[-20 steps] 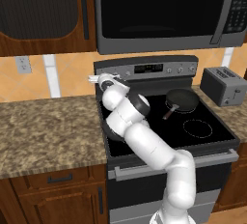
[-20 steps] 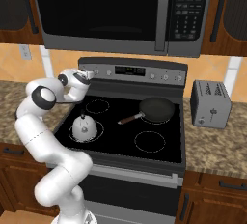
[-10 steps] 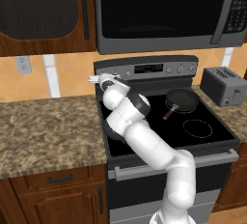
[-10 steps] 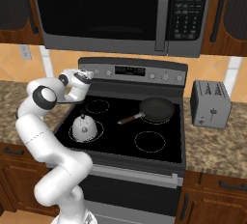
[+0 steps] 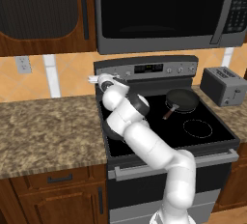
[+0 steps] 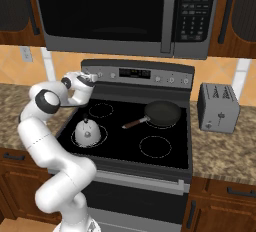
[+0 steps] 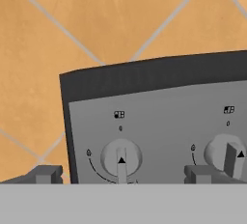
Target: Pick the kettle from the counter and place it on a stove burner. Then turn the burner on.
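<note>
We see open air between the spread gripper [image 7: 120,175] and the leftmost knob [image 7: 121,158]; beside it, apart, a second knob [image 7: 226,154]. Below, kettle [image 6: 87,132] and pan [image 6: 162,114] crowd the cooktop [image 6: 120,146].

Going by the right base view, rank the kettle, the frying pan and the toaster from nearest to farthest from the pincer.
The pincer is up at the stove's control panel, far left end.
1. Kettle: front-left of the cooktop, below the pincer.
2. Frying pan: back-right of the cooktop.
3. Toaster: on the counter right of the stove.
</note>
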Available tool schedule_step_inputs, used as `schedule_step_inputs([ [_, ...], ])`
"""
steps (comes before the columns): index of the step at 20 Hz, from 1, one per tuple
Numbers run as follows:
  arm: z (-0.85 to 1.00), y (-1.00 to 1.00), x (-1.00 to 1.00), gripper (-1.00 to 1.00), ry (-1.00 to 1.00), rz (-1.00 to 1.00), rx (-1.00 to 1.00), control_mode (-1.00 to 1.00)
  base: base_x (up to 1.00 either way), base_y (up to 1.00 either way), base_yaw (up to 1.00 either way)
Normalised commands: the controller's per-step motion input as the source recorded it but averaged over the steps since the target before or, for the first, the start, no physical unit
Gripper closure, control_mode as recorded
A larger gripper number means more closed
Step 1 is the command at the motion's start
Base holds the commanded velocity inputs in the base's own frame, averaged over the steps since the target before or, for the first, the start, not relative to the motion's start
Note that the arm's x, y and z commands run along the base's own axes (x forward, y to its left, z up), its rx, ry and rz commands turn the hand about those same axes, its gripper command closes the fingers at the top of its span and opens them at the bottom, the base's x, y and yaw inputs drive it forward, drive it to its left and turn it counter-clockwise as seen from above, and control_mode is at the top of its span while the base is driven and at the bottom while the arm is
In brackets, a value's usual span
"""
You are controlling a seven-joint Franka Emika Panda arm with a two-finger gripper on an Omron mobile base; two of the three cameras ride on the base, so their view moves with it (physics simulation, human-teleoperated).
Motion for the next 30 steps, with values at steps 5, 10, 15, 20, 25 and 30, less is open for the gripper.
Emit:
schedule_step_inputs([
  [5, 0.0, 0.0, 0.18, -1.0, 0.0, 0.0, 0.0, -1.0, 0.0, 0.0, 0.0],
  [10, 0.0, 0.0, 0.04, -1.0, 0.0, 0.0, 0.0, -1.0, 0.0, 0.0, 0.0],
  [15, 0.0, 0.0, 0.0, -1.0, 0.0, 0.01, 0.0, -1.0, 0.0, 0.0, 0.0],
  [20, -0.06, 0.0, 0.0, -1.0, 0.0, 0.0, 0.0, -1.0, 0.0, 0.0, 0.0],
  [25, -0.11, 0.0, 0.0, -1.0, 0.0, 0.0, 0.0, -1.0, 0.0, 0.0, 0.0],
  [30, 0.0, 0.0, 0.09, -1.0, 0.0, 0.0, 0.0, -1.0, 0.0, 0.0, 0.0],
])
